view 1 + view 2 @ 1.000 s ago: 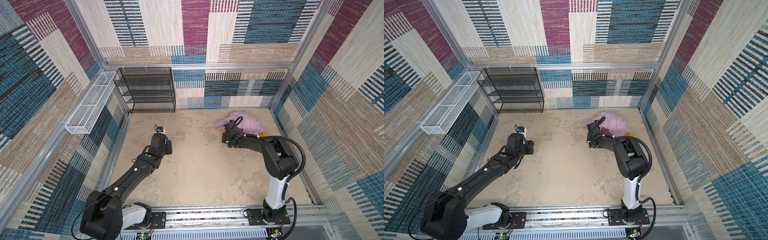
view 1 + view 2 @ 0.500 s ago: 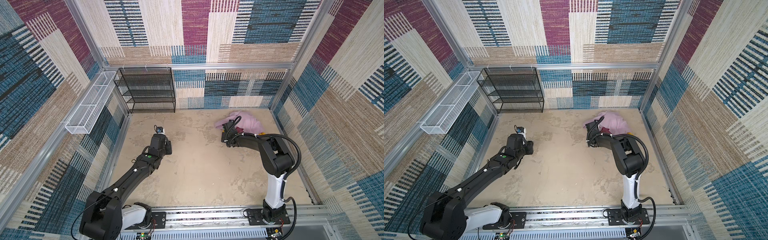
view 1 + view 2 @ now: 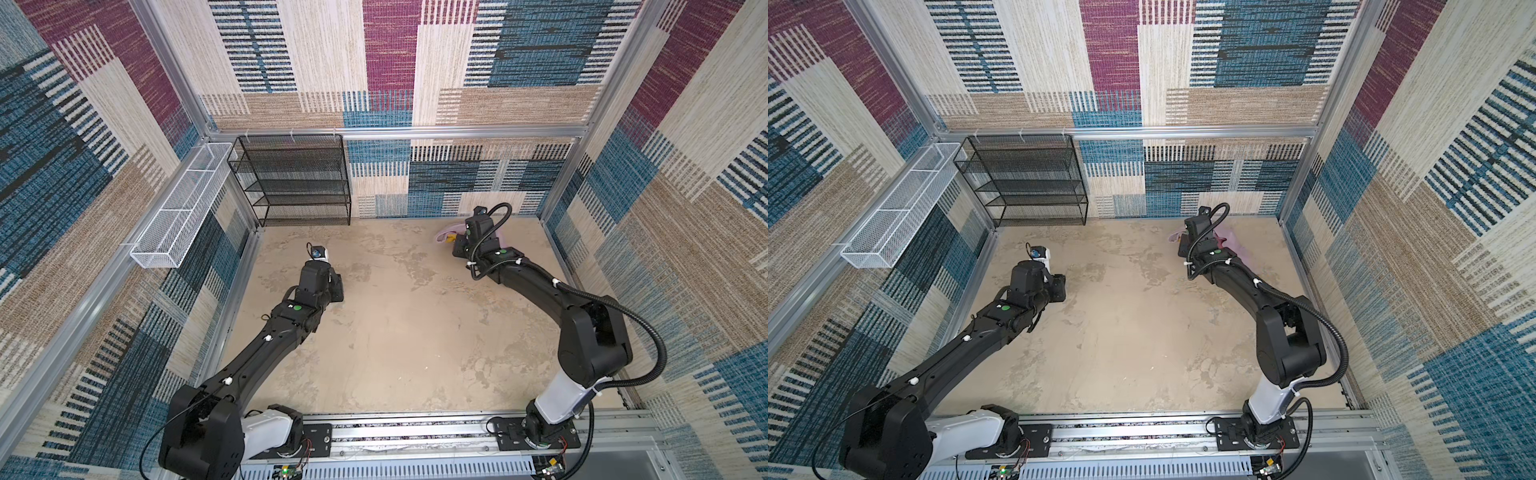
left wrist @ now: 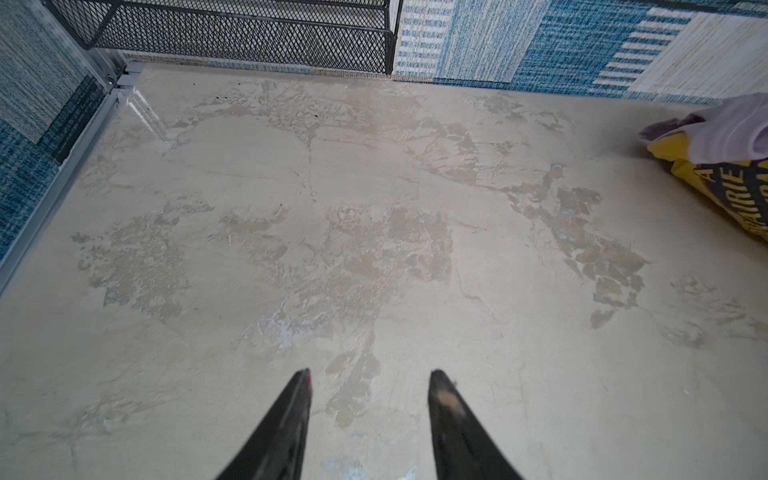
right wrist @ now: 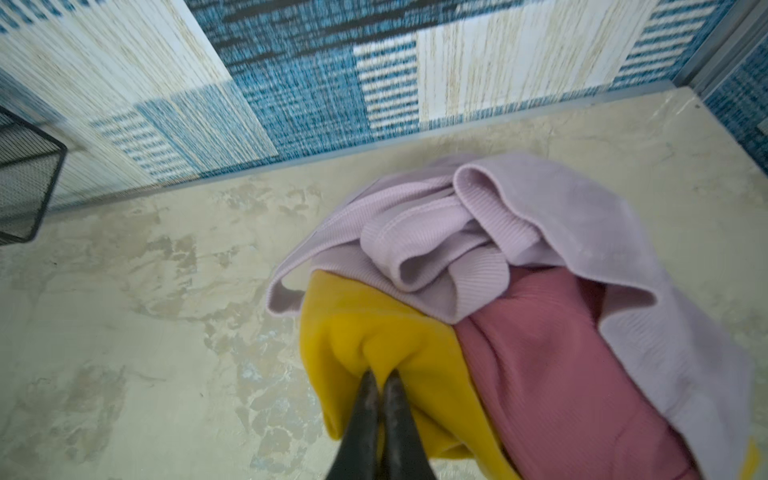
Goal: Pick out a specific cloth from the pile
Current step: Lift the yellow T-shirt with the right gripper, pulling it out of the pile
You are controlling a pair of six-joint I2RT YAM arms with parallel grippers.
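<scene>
The pile lies at the back right of the floor: a lilac ribbed cloth on top, a rose-pink cloth under it and a yellow cloth at its near side. My right gripper is shut, pinching a fold of the yellow cloth between its fingertips. In both top views the right wrist hides most of the pile; lilac cloth and pink cloth show beside it. My left gripper is open over bare floor, far left of the pile, holding nothing. The left wrist view shows dark lettering on the yellow cloth.
A black mesh shelf rack stands against the back wall at the left. A white wire basket hangs on the left wall. Patterned walls close in the beige floor, and the arms' base rail runs along the front.
My right gripper has closed on the yellow cloth, and its wrist has shifted slightly toward the back wall over the pile. The left arm has moved slightly toward the back wall.
</scene>
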